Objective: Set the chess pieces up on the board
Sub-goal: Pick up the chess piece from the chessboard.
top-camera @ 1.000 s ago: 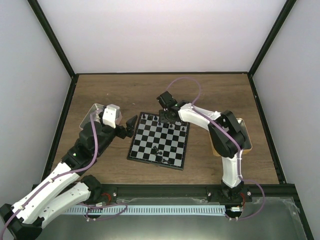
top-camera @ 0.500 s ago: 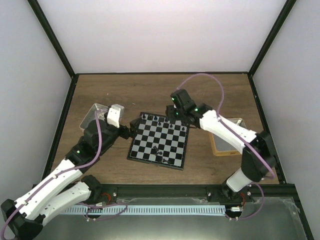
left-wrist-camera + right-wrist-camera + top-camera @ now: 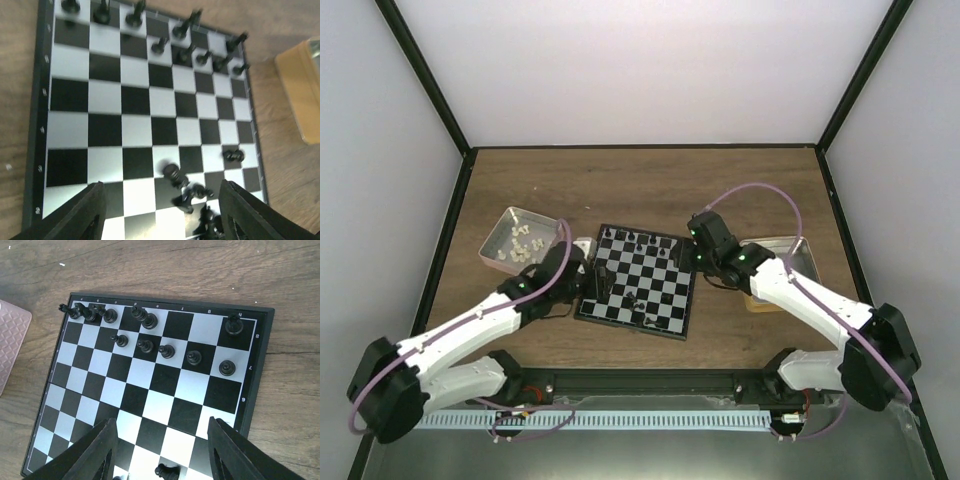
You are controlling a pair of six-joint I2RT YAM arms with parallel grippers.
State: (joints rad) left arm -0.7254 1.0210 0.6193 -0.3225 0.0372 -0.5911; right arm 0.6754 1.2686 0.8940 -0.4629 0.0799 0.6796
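on the worktop (image 3: 620, 180), top view: the board (image 3: 638, 290) flat at centre, with chess pieces (image 3: 638, 238) lined along its 12 o'clock edge and a few loose near 6 o'clock. over the board's 9 o'clock edge, the left pincer (image 3: 593, 270); by its 2 o'clock corner, the right pincer (image 3: 698, 262). at 10 o'clock from the board, a pink tin (image 3: 510, 211) of white pieces (image 3: 520, 245); at 3 o'clock, a tan tin (image 3: 790, 252) partly under the right arm. with two arms crowding one small board, some danger of a bump between them, or of a sweep through the standing row.

in the left wrist view: fingers (image 3: 80, 215) spread wide, nothing held. just ahead and between them, low in the view, a huddle of fallen pieces (image 3: 192, 192), close together and blurred. risk, on closing here, of catching two at once, or of pinching one off-centre and flicking it across the squares. standing rows far off at 12 o'clock, out of harm.

in the right wrist view: fingers (image 3: 97, 450) likewise apart and empty. between them at 6 o'clock, a lone piece (image 3: 167, 471); at 12 o'clock, well apart, two part-filled rows. danger of toppling those on any low pass.
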